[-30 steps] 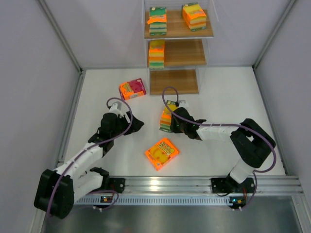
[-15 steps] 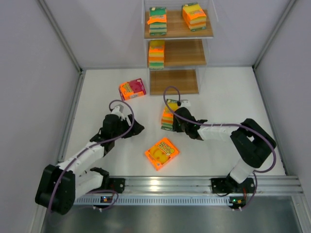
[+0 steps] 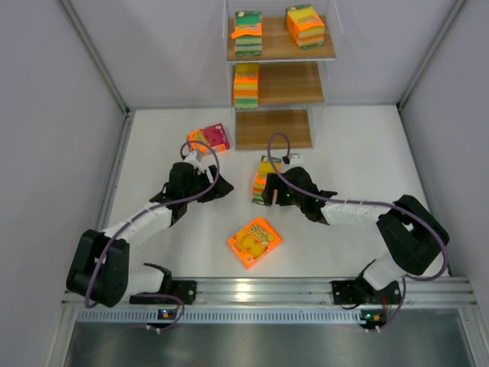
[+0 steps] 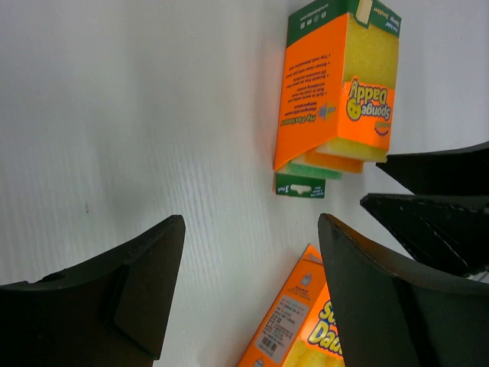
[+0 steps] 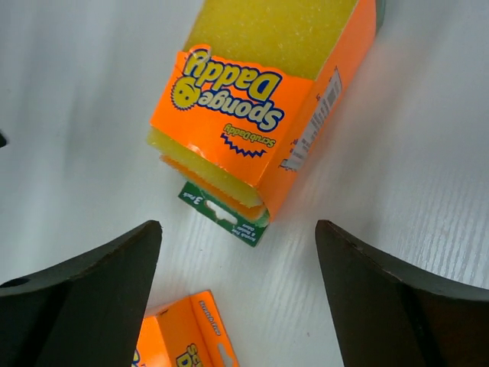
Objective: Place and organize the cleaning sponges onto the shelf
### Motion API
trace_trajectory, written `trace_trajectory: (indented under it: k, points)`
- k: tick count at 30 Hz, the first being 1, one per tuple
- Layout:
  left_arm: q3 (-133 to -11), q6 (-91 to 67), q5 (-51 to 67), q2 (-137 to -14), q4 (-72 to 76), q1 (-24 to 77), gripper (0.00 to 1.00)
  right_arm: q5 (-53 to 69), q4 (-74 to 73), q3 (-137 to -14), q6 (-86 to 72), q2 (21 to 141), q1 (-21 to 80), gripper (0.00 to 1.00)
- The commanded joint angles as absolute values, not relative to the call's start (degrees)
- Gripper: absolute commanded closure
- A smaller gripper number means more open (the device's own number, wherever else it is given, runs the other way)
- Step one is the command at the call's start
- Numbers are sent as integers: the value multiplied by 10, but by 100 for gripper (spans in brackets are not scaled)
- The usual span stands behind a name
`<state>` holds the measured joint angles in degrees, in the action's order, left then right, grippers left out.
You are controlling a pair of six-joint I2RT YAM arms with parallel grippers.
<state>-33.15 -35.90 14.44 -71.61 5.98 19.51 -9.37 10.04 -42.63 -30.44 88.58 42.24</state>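
Observation:
Three cleaning sponges are on the shelf point(image 3: 273, 128): two on the top board point(image 3: 248, 32) point(image 3: 305, 25) and one on the middle board point(image 3: 246, 84). A pink-red pack point(image 3: 209, 138) lies on the table left of the shelf. An orange pack point(image 3: 264, 182) point(image 5: 267, 99) point(image 4: 336, 92) stands mid-table. At its near end, my right gripper point(image 3: 270, 197) point(image 5: 237, 283) is open and holds nothing. Another orange pack point(image 3: 254, 241) point(image 4: 306, 329) lies flat nearer the arms. My left gripper point(image 3: 216, 184) point(image 4: 252, 290) is open and empty over bare table, left of the standing pack.
The shelf's bottom board carries nothing, and the middle board is bare on its right half. Grey walls close in the white table point(image 3: 351, 153) on both sides. A metal rail point(image 3: 306, 290) with the arm bases runs along the near edge.
My right gripper has opened and let go of the standing orange pack. My left arm has swung further away, toward the pink-red pack, with its jaws unchanged.

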Motion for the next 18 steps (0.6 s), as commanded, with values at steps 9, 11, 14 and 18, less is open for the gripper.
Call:
trace_trajectory:
  k: [9,11,14,18]
  points:
    - [-413,-381,125,-835,132,221,25,-53,-43,-538,-415,840,334,0]
    - [-399,-386,106,-814,131,221,24,-86,-117,-626,-424,874,341,1]
    - [-368,-388,77,-779,129,221,23,-138,-138,-648,-443,881,366,1]
    - [-339,-390,33,-731,82,221,23,-195,-162,-664,-461,894,400,1]
